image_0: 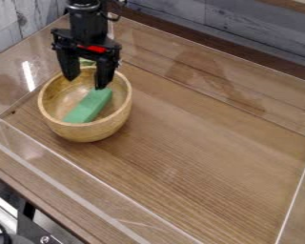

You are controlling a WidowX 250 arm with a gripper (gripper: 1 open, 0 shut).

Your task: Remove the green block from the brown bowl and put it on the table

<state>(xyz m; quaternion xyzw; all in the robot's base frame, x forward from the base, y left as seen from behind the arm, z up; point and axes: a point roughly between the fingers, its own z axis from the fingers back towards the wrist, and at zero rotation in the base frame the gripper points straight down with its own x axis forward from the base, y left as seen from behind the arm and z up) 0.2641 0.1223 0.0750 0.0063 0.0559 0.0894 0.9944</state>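
The brown bowl (66, 124) sits on the table (206, 124) at the left. Inside it the green block (89, 105) lies tilted against the bowl's right inner wall. My black gripper (89, 80) hangs open over the bowl's far rim, pointing straight down, its two fingers spread wide just above the block's upper end. Nothing is held between the fingers, and the block rests free in the bowl.
Low clear plastic walls (142, 205) run around the table's edge. A grey plank wall (232, 24) stands behind the table. Bare wood-grain tabletop stretches to the right of the bowl.
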